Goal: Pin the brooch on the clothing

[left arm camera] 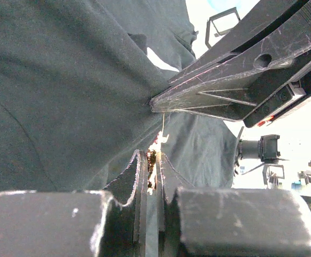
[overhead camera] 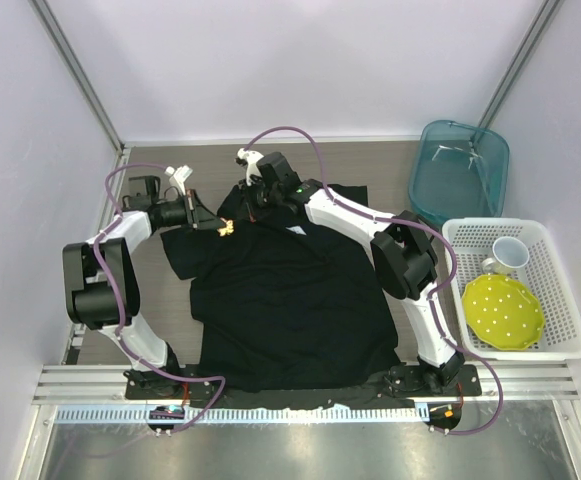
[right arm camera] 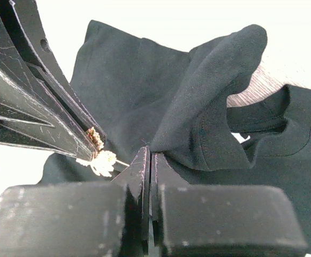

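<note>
The black T-shirt (overhead camera: 290, 310) lies spread on the table, neck at the far side. My left gripper (overhead camera: 213, 225) is shut on the brooch (overhead camera: 226, 229), a tiny golden leaf, just off the shirt's far left shoulder. In the left wrist view the brooch (left arm camera: 155, 158) sits between my jaws (left arm camera: 154, 166) with its pin pointing at the cloth. My right gripper (overhead camera: 251, 205) is shut on a raised fold of the shirt (right arm camera: 198, 123) next to the brooch (right arm camera: 100, 160). The white chest label (overhead camera: 295, 229) lies near the neck.
A white basket (overhead camera: 560, 300) at the right holds a yellow-green dotted plate (overhead camera: 502, 312) and a white mug (overhead camera: 508, 256). A teal bin (overhead camera: 460, 170) stands at the back right. White walls enclose the table on three sides.
</note>
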Controlling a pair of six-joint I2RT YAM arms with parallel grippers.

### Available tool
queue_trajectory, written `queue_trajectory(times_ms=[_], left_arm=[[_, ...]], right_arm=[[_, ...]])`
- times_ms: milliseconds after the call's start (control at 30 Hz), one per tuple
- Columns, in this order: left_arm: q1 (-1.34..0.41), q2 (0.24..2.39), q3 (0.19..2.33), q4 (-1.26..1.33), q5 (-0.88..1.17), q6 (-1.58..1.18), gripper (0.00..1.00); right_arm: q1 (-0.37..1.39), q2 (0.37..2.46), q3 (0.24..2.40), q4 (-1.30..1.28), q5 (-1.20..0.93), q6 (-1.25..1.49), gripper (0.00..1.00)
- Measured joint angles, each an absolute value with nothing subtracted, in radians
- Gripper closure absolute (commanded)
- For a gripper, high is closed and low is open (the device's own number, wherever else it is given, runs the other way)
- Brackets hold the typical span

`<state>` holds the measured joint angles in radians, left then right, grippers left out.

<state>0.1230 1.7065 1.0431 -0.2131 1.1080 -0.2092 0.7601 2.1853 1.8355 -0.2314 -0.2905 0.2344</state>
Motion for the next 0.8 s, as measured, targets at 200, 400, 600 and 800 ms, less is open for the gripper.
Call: queue_trajectory(times_ms=[200,400,600,800], left_arm=[[0.118,1.730,1.047,-0.213,1.108,-0.214,0.97],[0.110,1.756,1.062,-0.213,1.107,-0.227,0.97],[0.109,1.765,1.080,-0.214,1.105,-0.229,0.97],[0.107,1.771,1.097,-0.213,1.100,-0.231,0.97]], right_arm=[[0.759,2.185,1.836,-0.231,-0.290,0.234,0.99],[0.753,2.185,1.836,-0.231,-0.291,0.234,0.99],[0.752,2.185,1.834,-0.231,-0.291,0.229,0.99],[0.752,2.184,1.834,-0.232,-0.290,0.215,0.99]])
